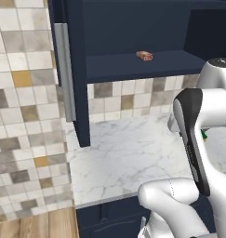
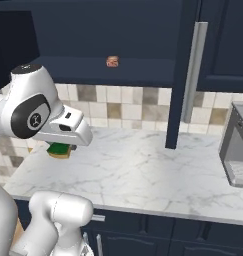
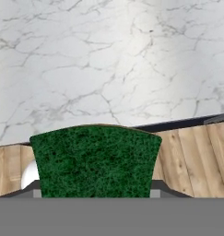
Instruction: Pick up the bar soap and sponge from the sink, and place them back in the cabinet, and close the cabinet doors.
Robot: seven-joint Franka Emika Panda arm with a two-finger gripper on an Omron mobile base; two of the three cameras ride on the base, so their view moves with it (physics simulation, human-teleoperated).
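Base views flank arm, share countertop point(image 1: 128, 153); hand view downward.

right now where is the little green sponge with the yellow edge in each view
Left base view: a sliver of the green sponge with a yellow edge peeks out beside the white arm, middle right.
Right base view: it hangs under the hand, left of centre, above the white marble counter.
Hand view: it spans the lower middle, held in the gripper.
Shared landmark: the marble counter, also at the top of the hand view.

Bar soap point(image 1: 144, 56) flat on cabinet point(image 1: 133, 28) shelf; green sponge point(image 3: 95, 161) clamped in gripper point(image 3: 95, 193).
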